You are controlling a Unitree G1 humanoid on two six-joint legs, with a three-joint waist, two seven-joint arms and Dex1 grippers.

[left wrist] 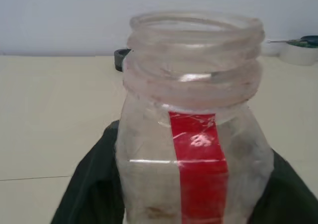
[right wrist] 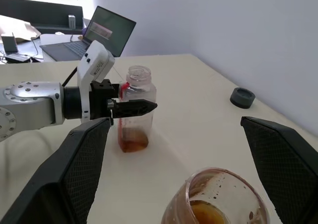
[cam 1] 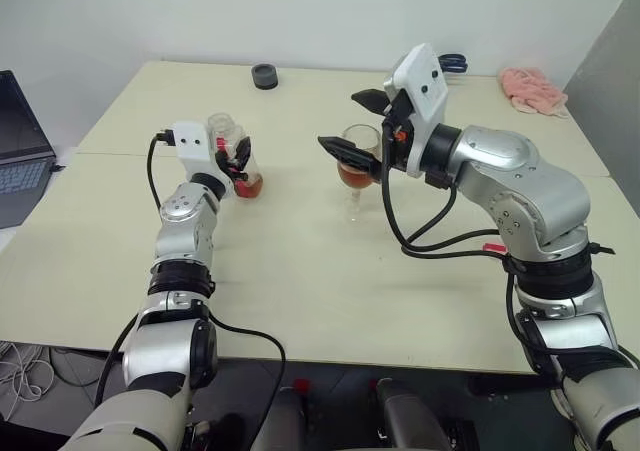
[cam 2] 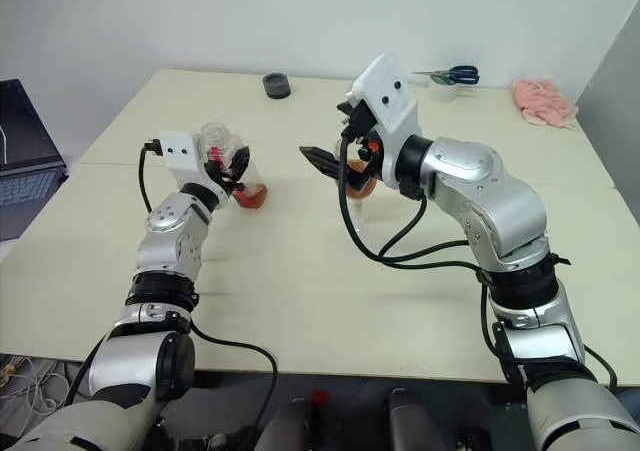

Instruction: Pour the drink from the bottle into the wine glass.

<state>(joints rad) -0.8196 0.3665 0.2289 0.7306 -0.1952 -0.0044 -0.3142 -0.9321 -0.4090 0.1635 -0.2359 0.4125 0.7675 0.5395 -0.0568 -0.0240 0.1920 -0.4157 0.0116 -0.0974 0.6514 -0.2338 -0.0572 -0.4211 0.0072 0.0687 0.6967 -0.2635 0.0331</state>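
The bottle (cam 1: 222,126) stands upright and uncapped on the table, left of centre, with a little reddish-brown drink (cam 1: 250,185) left at its bottom. My left gripper (cam 1: 238,161) is open around it, one black finger (left wrist: 89,189) on each side of the bottle (left wrist: 198,134). The wine glass (cam 1: 358,169) stands at the table's middle, its bowl holding drink (right wrist: 211,215). My right gripper (cam 1: 355,126) hangs wide open just above and in front of the glass, empty; the glass rim (right wrist: 223,177) lies between its spread fingers.
A black round lid (cam 1: 265,75) sits at the table's far edge. A pink cloth (cam 1: 535,89) lies at the far right, with scissors and a tape roll (cam 2: 445,79) beside it. A laptop (cam 1: 20,161) sits off the table's left side. The cream table (cam 1: 300,291) is bare in front.
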